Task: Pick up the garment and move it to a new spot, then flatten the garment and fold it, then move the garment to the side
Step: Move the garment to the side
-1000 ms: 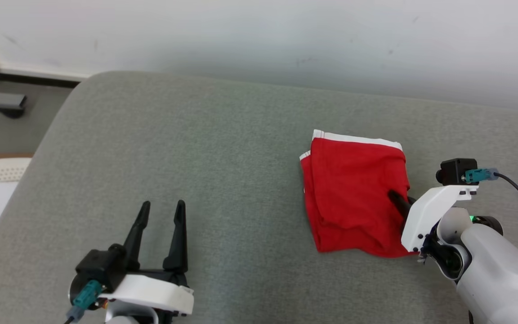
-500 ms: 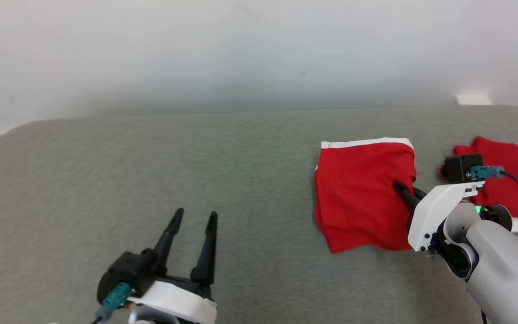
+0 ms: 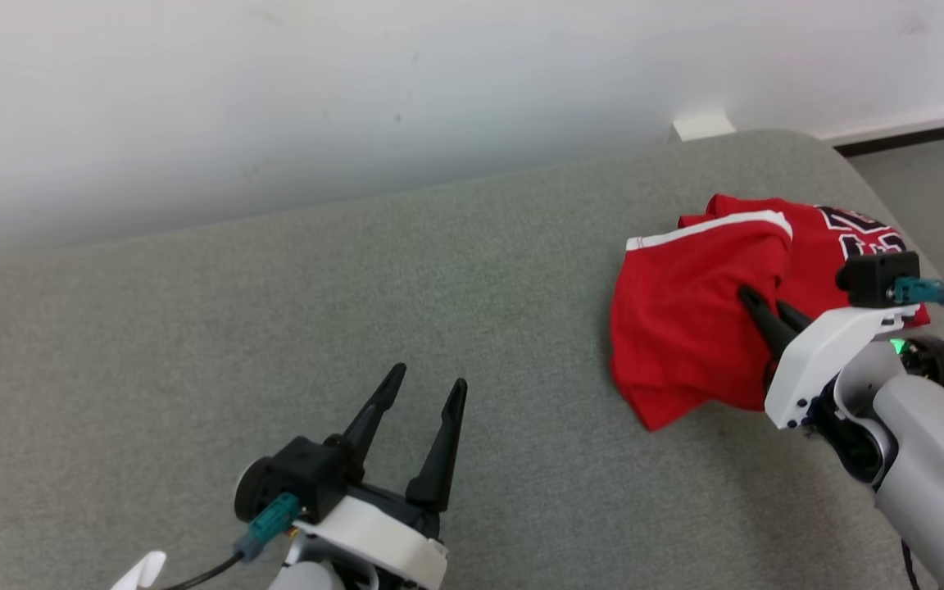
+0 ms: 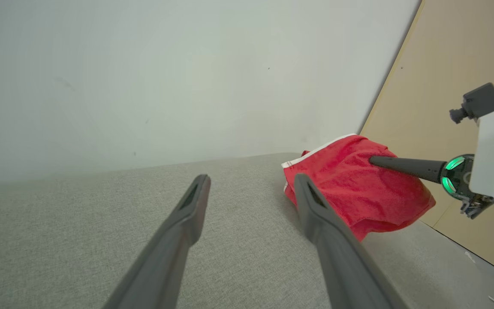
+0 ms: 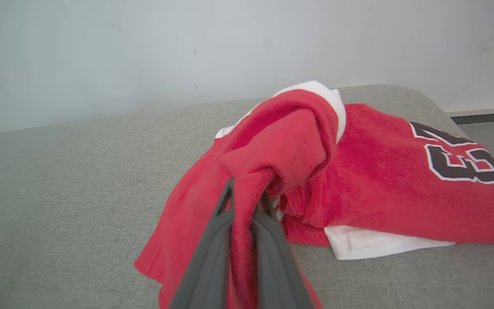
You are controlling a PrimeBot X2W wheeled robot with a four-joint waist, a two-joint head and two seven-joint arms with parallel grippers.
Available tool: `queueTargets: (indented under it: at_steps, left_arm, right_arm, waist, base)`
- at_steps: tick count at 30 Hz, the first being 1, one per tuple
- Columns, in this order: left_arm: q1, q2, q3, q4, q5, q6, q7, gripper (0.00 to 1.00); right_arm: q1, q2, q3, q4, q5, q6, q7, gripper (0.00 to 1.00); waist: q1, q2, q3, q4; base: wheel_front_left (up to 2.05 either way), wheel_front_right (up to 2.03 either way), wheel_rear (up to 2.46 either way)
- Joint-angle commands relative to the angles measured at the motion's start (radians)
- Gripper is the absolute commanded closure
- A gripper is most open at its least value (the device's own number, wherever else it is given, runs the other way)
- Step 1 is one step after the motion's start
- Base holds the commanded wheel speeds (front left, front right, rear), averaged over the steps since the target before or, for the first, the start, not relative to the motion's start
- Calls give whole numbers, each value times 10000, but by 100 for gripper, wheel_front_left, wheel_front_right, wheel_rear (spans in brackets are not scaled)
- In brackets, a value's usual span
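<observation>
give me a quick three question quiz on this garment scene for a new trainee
1. True or false: the left gripper holds the folded red garment.
2. What lies just to the robot's right of that garment on the grey cushion? A) a red jersey with black numerals B) a blue towel C) a white mug
3. Fill in: the right gripper is ___ on the garment.
Key: 1 false, the left gripper is open and empty; 2 A; 3 shut.
</observation>
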Motion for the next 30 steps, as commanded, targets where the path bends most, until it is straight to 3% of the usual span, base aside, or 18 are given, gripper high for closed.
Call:
queueTargets:
  at_steps: [1, 16, 21, 26, 30]
  left_arm:
    - [-163, 56, -37, 40, 88, -22, 6, 0]
    - [-820, 56, -14, 236, 488, -169, 6, 0]
    - [-993, 55, -61, 250, 587, -231, 6, 0]
    - [-1150, 57, -121, 279, 612, -259, 6, 0]
    - [-1186, 57, -48, 328, 686, -284, 6, 0]
  right_arm:
    - [-286, -120, 124, -110, 42, 2, -136, 100]
    - [-2362, -2338, 1546, -1810, 94, 1, -559, 100]
    - [-2652, -3227, 2111, -2275, 408, 1, -13, 100]
    - [-2601, -4113, 2541, -2097, 704, 1, 297, 100]
    - [-2603, -4460, 2687, -1424, 741, -1, 39, 100]
  waist:
    - [0, -1, 440, 35]
    - [0, -1, 2197, 563]
    - [0, -1, 2476, 644]
    - [0, -1, 2693, 768]
    - [0, -1, 2860, 798]
  base:
    - [0, 0, 0]
    - [0, 0, 0]
    - [0, 0, 0]
    - [0, 0, 0]
    - [0, 0, 0]
